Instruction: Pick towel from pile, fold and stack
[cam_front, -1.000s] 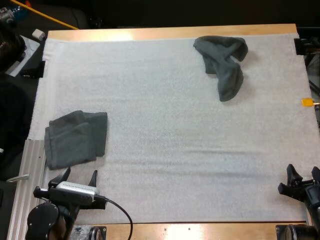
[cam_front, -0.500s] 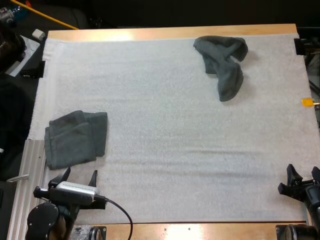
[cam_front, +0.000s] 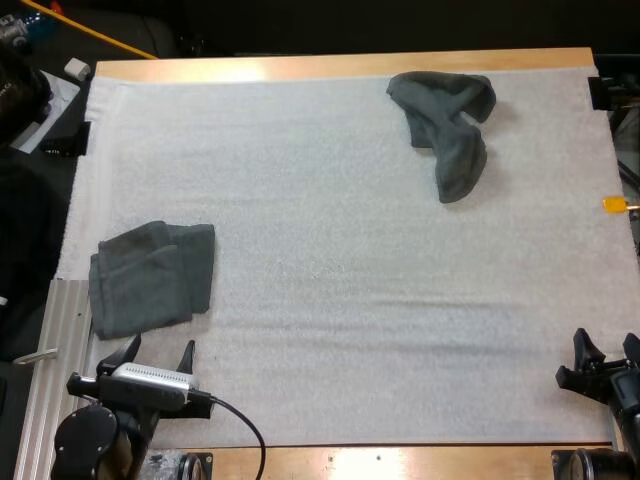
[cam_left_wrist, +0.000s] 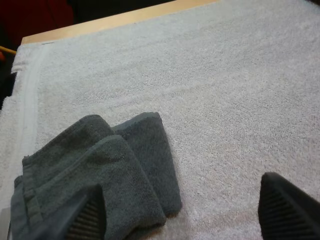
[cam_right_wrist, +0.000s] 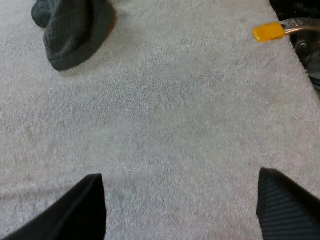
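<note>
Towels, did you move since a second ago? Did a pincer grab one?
Nothing visibly changed. The folded towel and the crumpled towel lie where they were. The left pincer and the right pincer stay open at the near edge, holding nothing.

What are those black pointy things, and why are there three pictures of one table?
Those are the robot's hands, called grippers. Each has two black fingers. The left gripper and the right gripper both wait near the close side of the white mat, fingers apart, holding nothing.

One picture is taken from high up behind the arms, looking down. The other two are taken from each arm's wrist, so that arm's own fingers look big and near.

Two dark grey-green towels lie on the mat: a folded towel just ahead of the left gripper, and a crumpled towel at the far side. The robot's job is to fold towels and stack them.
</note>
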